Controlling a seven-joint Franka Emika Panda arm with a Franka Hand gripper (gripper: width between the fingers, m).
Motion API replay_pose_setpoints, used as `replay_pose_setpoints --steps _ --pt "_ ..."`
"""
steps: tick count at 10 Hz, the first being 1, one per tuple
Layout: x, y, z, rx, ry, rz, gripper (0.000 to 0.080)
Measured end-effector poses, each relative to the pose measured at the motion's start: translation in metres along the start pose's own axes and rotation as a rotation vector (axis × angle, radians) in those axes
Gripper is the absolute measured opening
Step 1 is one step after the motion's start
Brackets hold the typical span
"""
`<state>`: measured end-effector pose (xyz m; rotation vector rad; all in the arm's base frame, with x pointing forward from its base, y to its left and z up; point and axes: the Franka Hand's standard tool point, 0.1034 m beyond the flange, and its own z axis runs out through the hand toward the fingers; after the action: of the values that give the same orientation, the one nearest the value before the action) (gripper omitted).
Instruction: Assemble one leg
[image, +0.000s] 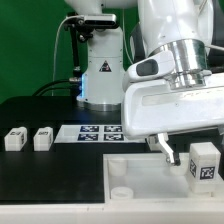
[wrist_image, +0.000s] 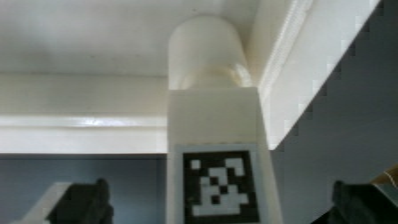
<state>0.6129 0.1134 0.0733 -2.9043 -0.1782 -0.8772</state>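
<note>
Leg (image: 203, 162): a squat white block with black-and-white square markers on at least two faces and, in the wrist view, a rounded peg at its far end. It sits at the white tray piece (image: 150, 185), by the bench's near edge toward the exterior view's right corner. The pincer (wrist_image: 228, 205) is spread, its fingers (wrist_image: 80, 203) flanking the block without touching.
</note>
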Motion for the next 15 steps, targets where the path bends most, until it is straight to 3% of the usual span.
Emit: replay_pose_setpoints --steps 6,9,10,11,15 --pt "-0.001 -0.001 0.000 0.002 -0.016 0.003 0.0649" --pt "0.019 -0.002 -0.013 0.016 -0.098 0.005 0.0649" --pt "0.026 0.002 -0.012 0.011 -0.088 0.009 0.0649" --pt "0.022 0.005 -0.009 0.011 -0.120 0.012 0.0649" --pt "0.020 0.005 -0.011 0.072 -0.555 0.041 0.0649"
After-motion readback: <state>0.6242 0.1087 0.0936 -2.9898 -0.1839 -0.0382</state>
